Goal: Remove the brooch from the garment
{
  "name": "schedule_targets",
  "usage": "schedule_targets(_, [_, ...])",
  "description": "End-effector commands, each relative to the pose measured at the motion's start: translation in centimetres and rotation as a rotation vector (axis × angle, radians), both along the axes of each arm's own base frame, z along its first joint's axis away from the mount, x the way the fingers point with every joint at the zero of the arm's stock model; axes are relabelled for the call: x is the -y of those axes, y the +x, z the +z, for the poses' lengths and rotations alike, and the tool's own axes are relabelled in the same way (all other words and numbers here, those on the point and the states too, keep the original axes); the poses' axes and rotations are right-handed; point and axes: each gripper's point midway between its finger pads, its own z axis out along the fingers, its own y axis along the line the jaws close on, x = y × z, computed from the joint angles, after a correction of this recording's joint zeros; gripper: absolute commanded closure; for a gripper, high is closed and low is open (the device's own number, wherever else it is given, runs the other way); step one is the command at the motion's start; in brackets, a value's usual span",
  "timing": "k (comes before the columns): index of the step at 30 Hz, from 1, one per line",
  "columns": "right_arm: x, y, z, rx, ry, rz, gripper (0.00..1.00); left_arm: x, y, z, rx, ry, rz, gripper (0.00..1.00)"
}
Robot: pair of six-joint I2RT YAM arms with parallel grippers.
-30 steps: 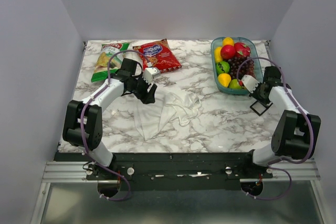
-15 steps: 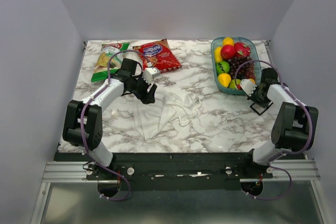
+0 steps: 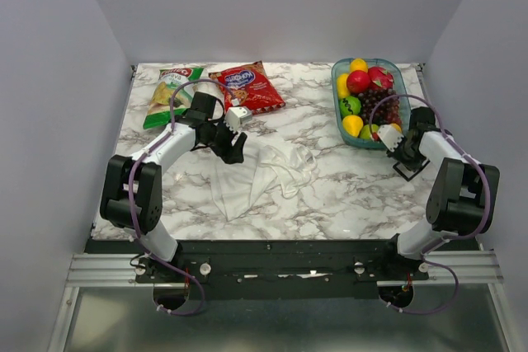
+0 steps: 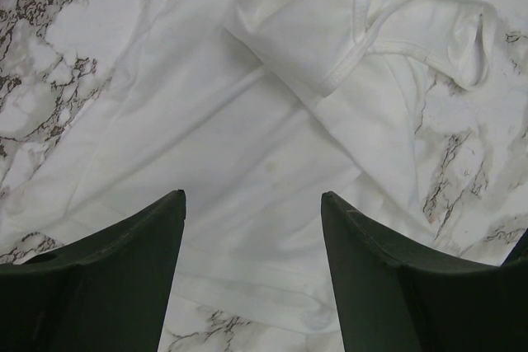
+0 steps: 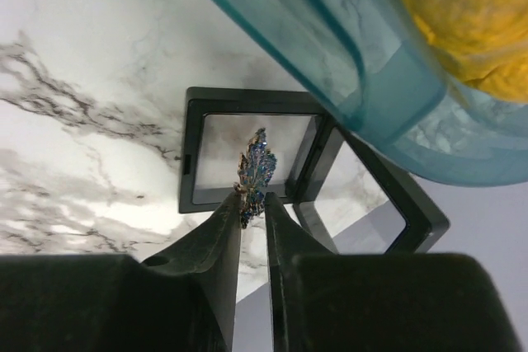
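The right tool [image 5: 252, 200] has its two fingers drawn close with a thin gap between them. The lower end of the brooch [image 5: 254, 166] sits in that gap at the tips, but I cannot tell whether the fingers pinch it or have just let go. The brooch is off the garment [image 4: 247, 121] and lies above the pale window of the open black box [image 5: 191, 154], which rests on the counter [image 5: 82, 55] just beside the basket [image 5: 330, 47]. The risk is in the drop: the brooch is small and spiky, so it may cling to a finger, tip off the box rim onto the counter, or slide under the basket wall. A finger could also nudge the light box or its raised lid [image 5: 412, 220]. The box appears to hold nothing else. The teal basket holds fruit [image 3: 357, 80] in yellow, red and green, plus dark grapes [image 3: 378, 105]. Well away, the left tool [image 4: 252, 195] hangs spread wide and empty over the crumpled white garment. Two snack bags [image 3: 247, 86] lie at the far edge.
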Motion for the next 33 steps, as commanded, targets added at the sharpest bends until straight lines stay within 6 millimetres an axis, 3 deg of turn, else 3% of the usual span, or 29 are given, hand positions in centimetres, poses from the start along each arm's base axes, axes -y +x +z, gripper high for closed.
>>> schedule_targets(1, [-1.3,-0.1,2.1,0.0,0.098,-0.091,0.7,0.7,0.5,0.5,0.007,-0.033,-0.016,0.25])
schedule_targets(2, [-2.1,1.2,3.4,0.039,0.159,-0.123,0.65,0.8,0.5,0.5,0.003,-0.035,-0.018,0.25])
schedule_targets(4, [-2.7,1.2,4.1,0.011,0.204,-0.171,0.6,0.9,0.4,0.3,-0.004,-0.035,-0.026,0.25])
schedule_targets(5, [-3.0,2.2,5.4,0.039,0.233,-0.204,0.59,0.8,0.4,0.3,-0.006,-0.035,-0.027,0.25])
schedule_targets(11, [-5.5,2.9,8.2,0.038,0.376,-0.253,0.54,1.1,0.7,0.4,-0.006,-0.042,-0.035,0.25])
schedule_targets(13, [-6.8,3.2,10.1,0.06,0.439,-0.224,0.51,1.1,0.9,0.6,-0.001,-0.042,-0.033,0.25])
schedule_targets(17, [-10.3,4.6,15.7,0.205,0.621,-0.15,0.48,1.0,0.8,1.0,0.009,-0.04,-0.033,0.25])
schedule_targets(18, [-10.6,4.7,17.5,0.267,0.637,-0.144,0.43,1.0,0.8,1.2,0.017,-0.04,-0.039,0.25])
schedule_targets(19, [-10.7,6.0,18.8,0.348,0.649,-0.134,0.11,0.9,0.8,1.3,0.021,-0.037,-0.04,0.25])
schedule_targets(20, [-11.0,6.3,19.8,0.384,0.678,-0.145,0.01,0.9,0.7,1.4,0.02,-0.036,-0.038,0.25])
schedule_targets(24, [-11.6,7.3,22.6,0.479,0.7,-0.112,0.0,0.8,0.9,2.1,0.04,-0.032,-0.036,0.25])
schedule_targets(30, [-14.3,8.3,26.7,0.554,0.814,-0.066,0.0,0.8,2.7,5.6,0.135,-0.056,0.036,0.22])
schedule_targets(31, [-14.9,8.9,27.7,0.582,0.834,-0.06,0.0,0.7,3.6,6.9,0.162,-0.059,0.069,0.18])
schedule_targets(32, [-15.1,9.5,28.1,0.587,0.884,-0.161,0.0,0.6,4.1,7.5,0.154,-0.062,0.119,0.03])
schedule_targets(33, [-14.2,10.5,28.4,0.629,0.854,-0.249,0.0,-0.3,5.1,7.9,0.17,-0.024,0.184,0.01])
